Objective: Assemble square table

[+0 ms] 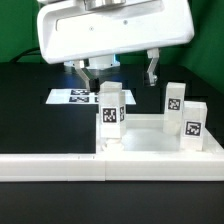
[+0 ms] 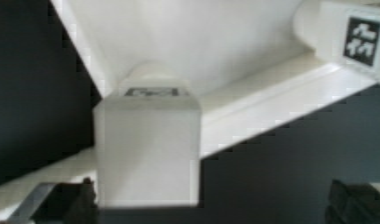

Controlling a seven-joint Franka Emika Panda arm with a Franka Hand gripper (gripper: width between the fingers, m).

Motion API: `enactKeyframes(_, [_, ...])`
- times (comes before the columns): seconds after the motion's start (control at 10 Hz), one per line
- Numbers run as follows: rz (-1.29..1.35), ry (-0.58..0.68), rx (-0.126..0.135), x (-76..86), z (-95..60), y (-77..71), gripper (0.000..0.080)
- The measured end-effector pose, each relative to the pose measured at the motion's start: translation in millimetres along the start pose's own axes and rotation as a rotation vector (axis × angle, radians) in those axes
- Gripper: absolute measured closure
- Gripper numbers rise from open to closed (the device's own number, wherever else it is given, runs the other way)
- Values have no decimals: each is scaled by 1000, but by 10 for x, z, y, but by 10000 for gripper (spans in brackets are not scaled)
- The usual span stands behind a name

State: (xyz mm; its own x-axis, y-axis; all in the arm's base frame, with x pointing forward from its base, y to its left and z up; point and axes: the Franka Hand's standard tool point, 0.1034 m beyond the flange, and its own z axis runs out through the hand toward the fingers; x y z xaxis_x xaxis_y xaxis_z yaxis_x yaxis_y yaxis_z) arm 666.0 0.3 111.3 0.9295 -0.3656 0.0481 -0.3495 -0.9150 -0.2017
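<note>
We observe the table top lying on the black table surface, directly behind the long white fence that runs across the near edge. Four legs stand upright on or at the top: two at the exterior view's left, one behind the other, a third leg farther back on the right, and a fourth leg nearer on the right. Each carries black-white tags.

The marker board lies flat on the table beyond the top, toward the exterior view's left.

The gripper hangs above a left leg, under the arm's large white housing. In the wrist view we see this leg off to the left, right beside the left fingertip, with the rim of the top running past it. The jaws stand wide apart, clear of the leg only on the right; we see nothing held.
</note>
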Motion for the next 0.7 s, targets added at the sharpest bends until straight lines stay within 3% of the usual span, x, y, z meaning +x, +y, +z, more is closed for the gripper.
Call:
enactKeyframes(0.1, [-20,-10,-54,-16,77,-29,150])
enactKeyframes(0.2, [-31,-12,-55,-38,99,-66,150])
enactKeyframes(0.7, [-8,-22,-63,-44,173,50,150])
